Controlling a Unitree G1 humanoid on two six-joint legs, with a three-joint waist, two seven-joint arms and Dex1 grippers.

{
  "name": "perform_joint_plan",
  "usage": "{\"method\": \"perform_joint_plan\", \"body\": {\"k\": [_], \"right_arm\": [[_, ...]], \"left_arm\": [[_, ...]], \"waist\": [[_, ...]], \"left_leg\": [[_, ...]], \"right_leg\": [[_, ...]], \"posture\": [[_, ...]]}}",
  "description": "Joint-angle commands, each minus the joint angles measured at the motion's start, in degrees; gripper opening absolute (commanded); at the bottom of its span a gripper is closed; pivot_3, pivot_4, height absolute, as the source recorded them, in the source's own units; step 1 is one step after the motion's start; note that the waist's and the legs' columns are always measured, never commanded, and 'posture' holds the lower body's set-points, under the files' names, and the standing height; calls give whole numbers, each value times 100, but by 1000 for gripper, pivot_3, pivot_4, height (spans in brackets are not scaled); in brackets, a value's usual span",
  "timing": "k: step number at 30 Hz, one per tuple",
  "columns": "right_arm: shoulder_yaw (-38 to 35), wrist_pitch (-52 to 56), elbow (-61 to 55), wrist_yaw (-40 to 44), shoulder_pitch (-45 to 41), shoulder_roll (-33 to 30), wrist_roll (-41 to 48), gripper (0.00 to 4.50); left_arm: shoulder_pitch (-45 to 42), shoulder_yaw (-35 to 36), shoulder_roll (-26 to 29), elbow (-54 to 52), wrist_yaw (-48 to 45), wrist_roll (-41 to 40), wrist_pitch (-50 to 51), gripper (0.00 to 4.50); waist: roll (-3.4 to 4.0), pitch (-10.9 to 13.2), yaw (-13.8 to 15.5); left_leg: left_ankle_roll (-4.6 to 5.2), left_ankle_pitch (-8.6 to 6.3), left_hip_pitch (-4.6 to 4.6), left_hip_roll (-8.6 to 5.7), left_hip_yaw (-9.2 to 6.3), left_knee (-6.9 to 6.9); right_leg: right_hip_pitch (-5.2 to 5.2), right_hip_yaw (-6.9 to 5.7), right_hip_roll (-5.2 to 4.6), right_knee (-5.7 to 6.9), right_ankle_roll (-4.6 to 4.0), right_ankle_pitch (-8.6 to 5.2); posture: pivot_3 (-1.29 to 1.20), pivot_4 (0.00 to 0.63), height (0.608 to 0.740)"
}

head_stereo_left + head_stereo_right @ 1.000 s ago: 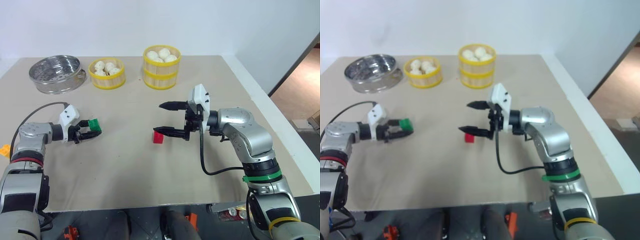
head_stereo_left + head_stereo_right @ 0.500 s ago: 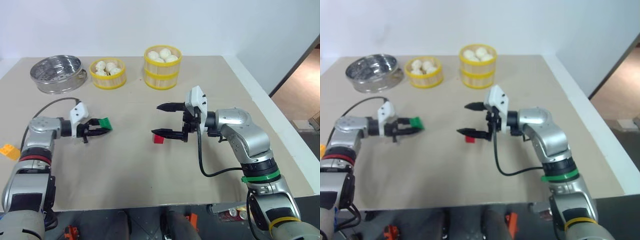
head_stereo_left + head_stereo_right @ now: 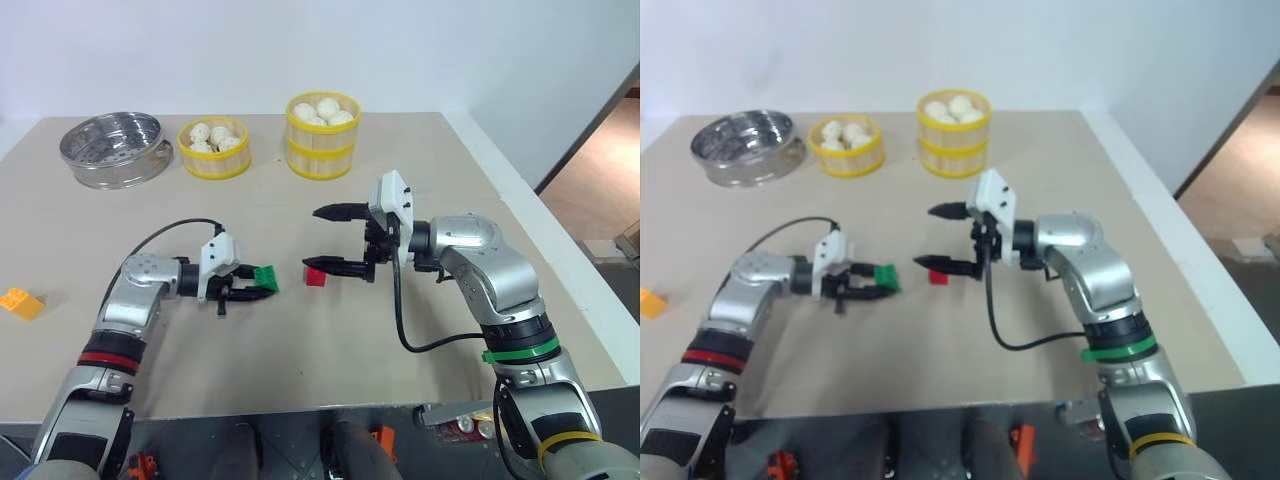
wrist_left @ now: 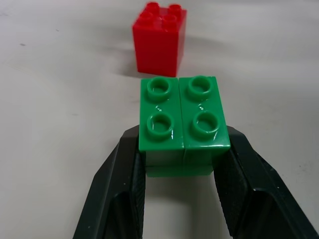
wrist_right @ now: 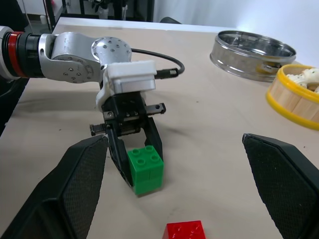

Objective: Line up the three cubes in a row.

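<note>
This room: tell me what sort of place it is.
Probably a robot test bench indoors, not a kitchen: a plain beige table against bare white walls, set with toy blocks, like the red cube, and bamboo steamers of buns.

We counted three cubes around the red cube (image 3: pixel 316 276): that one, one green cube (image 3: pixel 265 278), one orange-yellow cube (image 3: pixel 20 302). Beyond it sat two yellow baskets (image 3: pixel 214 146) and one metal steamer (image 3: pixel 110 149).

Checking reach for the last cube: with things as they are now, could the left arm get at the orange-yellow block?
Probably not right away: the left gripper is shut on the green cube. The orange-yellow cube lies alone at the table's left edge, nothing around it.
</note>
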Motion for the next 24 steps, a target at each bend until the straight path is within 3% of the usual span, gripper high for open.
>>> {"method": "perform_joint_plan", "body": {"k": [1,24], "right_arm": [[-14,-18,-40,115,-73,-42,60,4500],[36,-197,22,84,52,-28,-30,4500]], "left_arm": [[-205,-17,104,-9,-76,-35,-19,1334],[-501,-344,58,861,32,356,-495,1334]], "waist": [[0,0,4],[0,0,9]], "left_leg": [[0,0,0,0,-1,0],[1,0,0,-1,-2,13]], "right_leg": [[0,0,0,0,0,0],[4,0,0,-1,2,7]], "posture": [[0,150,740],[0,150,740]]}}
